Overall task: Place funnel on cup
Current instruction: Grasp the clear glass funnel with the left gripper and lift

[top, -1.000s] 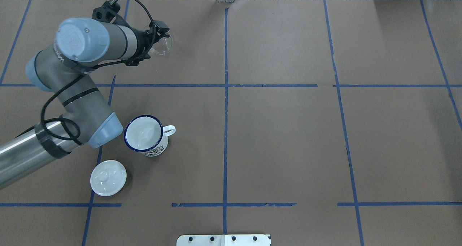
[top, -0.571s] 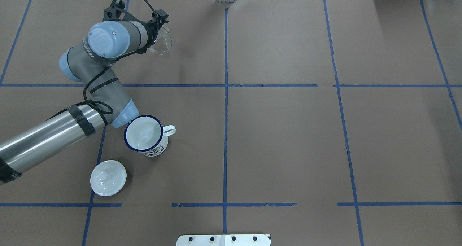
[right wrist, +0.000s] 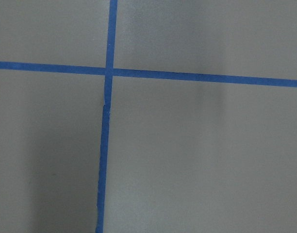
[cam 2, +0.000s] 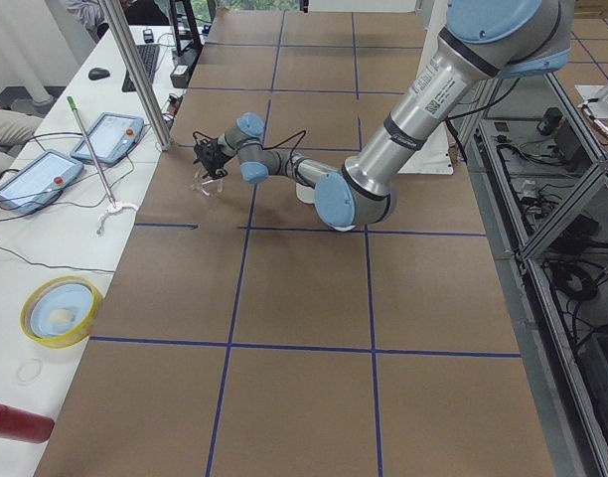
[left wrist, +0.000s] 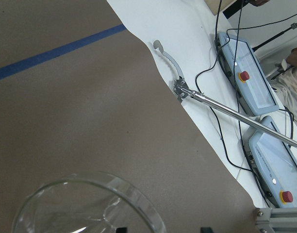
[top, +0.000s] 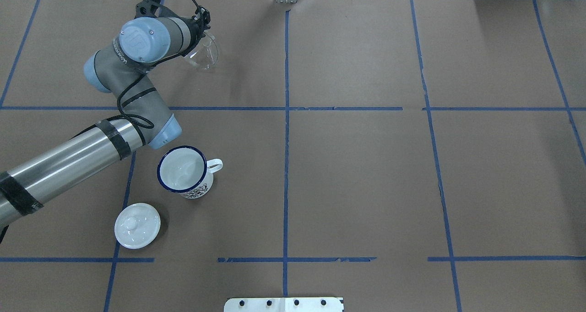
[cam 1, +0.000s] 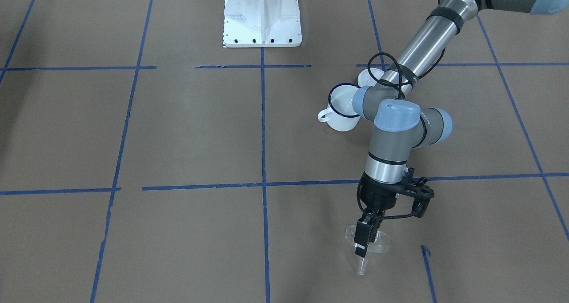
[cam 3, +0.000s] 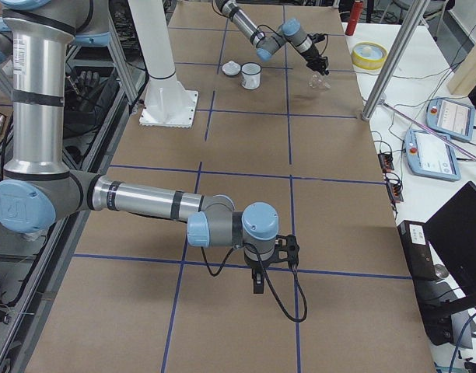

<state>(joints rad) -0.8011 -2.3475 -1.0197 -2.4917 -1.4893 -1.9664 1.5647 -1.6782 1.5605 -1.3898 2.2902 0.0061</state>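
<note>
My left gripper (cam 1: 365, 236) is closing on the clear funnel's (cam 1: 370, 244) rim near the table's far left corner.

The white domed lid (top: 137, 225) sits by the near left edge. Just beyond it stands the white enamel mug (top: 184, 171), upright, handle pointing right, well apart from the funnel. My right gripper (cam 3: 258, 281) hangs over bare tabletop at the right end; I cannot tell how its fingers stand.

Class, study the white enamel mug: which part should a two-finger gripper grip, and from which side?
Probably the cup's rim wall, from above: it stands upright, mouth open. Avoid the lid side; the small loop handle looks too small to pinch easily.
</note>
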